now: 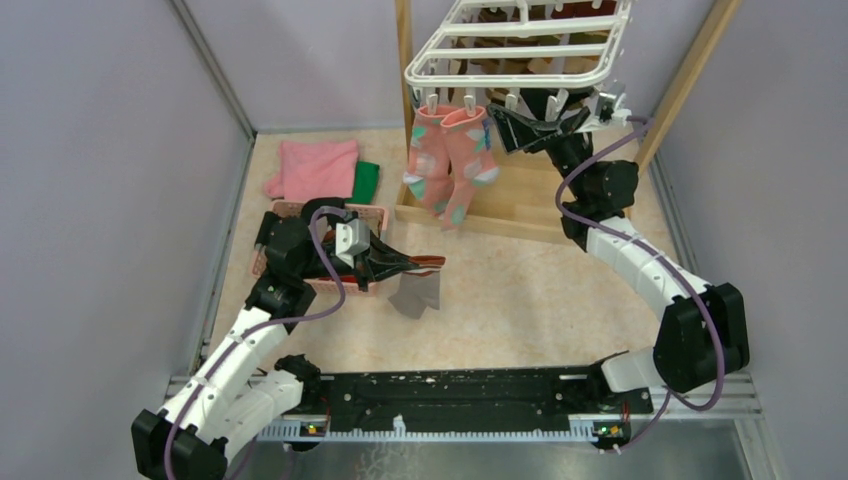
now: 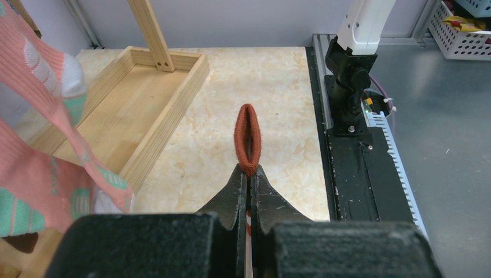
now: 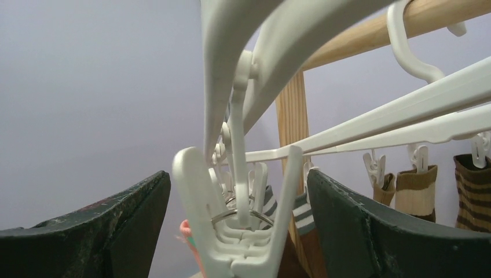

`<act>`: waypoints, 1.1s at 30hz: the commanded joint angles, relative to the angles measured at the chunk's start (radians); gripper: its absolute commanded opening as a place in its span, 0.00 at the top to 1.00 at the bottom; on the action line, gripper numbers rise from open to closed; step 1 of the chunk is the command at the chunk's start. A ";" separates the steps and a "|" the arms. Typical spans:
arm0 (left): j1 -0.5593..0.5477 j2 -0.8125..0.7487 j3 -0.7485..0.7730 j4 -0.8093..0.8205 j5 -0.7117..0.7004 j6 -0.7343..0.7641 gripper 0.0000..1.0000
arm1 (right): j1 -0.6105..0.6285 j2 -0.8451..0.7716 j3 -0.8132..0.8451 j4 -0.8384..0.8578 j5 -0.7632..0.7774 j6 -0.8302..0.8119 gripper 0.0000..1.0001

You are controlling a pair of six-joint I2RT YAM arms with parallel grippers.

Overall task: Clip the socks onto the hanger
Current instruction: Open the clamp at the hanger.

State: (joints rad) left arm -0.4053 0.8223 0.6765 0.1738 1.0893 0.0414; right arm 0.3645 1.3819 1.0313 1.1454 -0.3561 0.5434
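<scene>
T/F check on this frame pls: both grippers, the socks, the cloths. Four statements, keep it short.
1. The left gripper is shut on the grey sock, at its red-brown cuff. True.
2. The right gripper is clamped shut on a clip. False: its jaws stand open, with a white clip between them.
3. Two pink socks hang from the hanger. True.
4. The green cloth hangs from the hanger. False: it lies on the table beside the pink cloth.

By my count, two pink socks (image 1: 470, 160), one grey sock (image 1: 416, 294), one hanger (image 1: 520, 45), one pink cloth (image 1: 315, 168), one green cloth (image 1: 366, 180), one basket (image 1: 370, 211)
</scene>
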 commanded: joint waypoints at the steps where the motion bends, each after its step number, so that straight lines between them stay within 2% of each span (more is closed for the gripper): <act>1: 0.008 -0.006 -0.006 0.058 0.037 -0.006 0.99 | 0.010 0.008 0.060 0.076 0.002 0.024 0.14; 15: 0.017 -0.003 -0.006 0.069 0.047 -0.020 0.99 | 0.009 0.024 0.082 0.084 -0.023 0.019 0.23; 26: 0.021 0.001 -0.008 0.078 0.052 -0.028 0.99 | 0.009 -0.014 0.065 0.038 -0.050 -0.037 0.23; 33: 0.023 0.000 -0.008 0.082 0.055 -0.033 0.99 | 0.010 -0.025 0.062 0.031 -0.052 -0.053 0.32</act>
State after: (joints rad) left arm -0.3897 0.8230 0.6762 0.1932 1.1110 0.0132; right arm 0.3645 1.4006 1.0683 1.1591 -0.3943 0.5102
